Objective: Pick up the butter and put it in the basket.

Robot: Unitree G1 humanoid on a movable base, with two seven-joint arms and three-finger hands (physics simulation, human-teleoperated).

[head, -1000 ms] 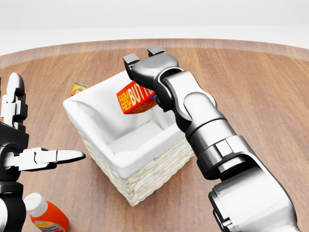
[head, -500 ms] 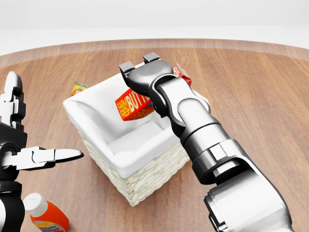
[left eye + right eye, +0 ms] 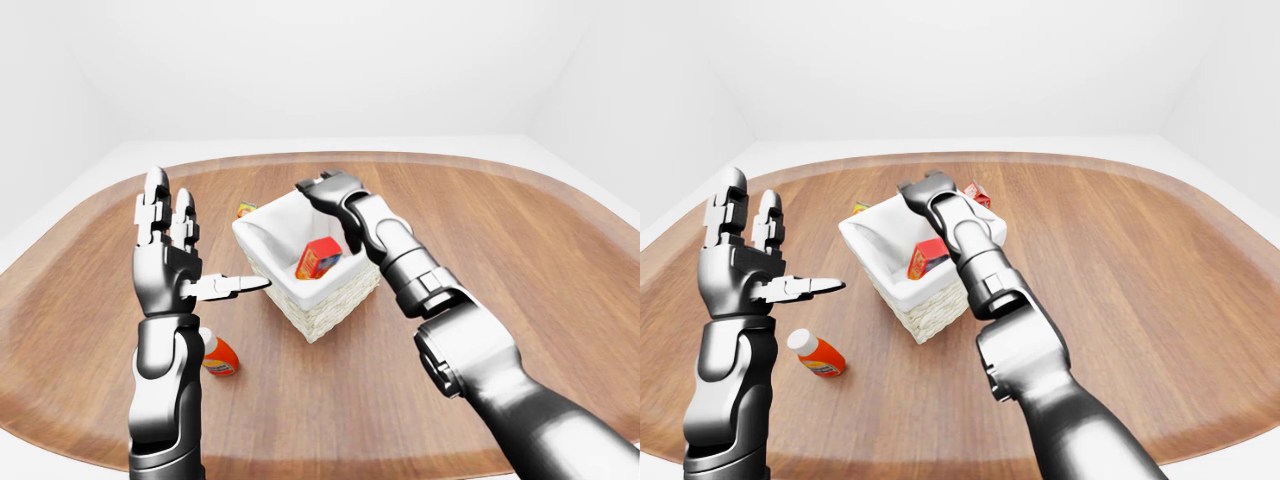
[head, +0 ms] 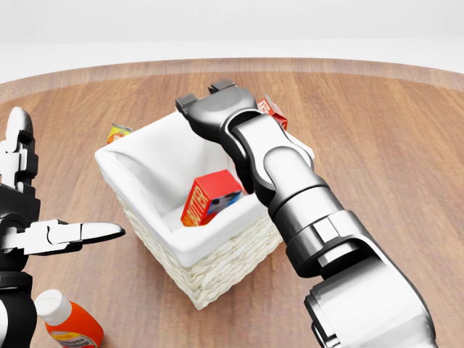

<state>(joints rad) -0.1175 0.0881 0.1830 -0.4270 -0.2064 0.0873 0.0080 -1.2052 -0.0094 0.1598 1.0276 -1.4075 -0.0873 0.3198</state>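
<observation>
The butter, a red and orange box, lies tilted inside the white-lined wicker basket at the middle of the head view. No finger touches it. My right hand hangs open over the basket's upper rim, above the butter, and its forearm crosses the basket's right side. At the left of the right-eye view, my left hand is raised and open, fingers up and thumb pointing toward the basket, holding nothing.
An orange ketchup bottle lies at the bottom left, below my left hand. A small yellow carton sits beyond the basket's left corner, and a red carton shows beside my right wrist. The round wooden table spreads wide around them.
My right hand has let go of the butter, which has dropped from between its fingers onto the basket's floor. The left hand has stayed put.
</observation>
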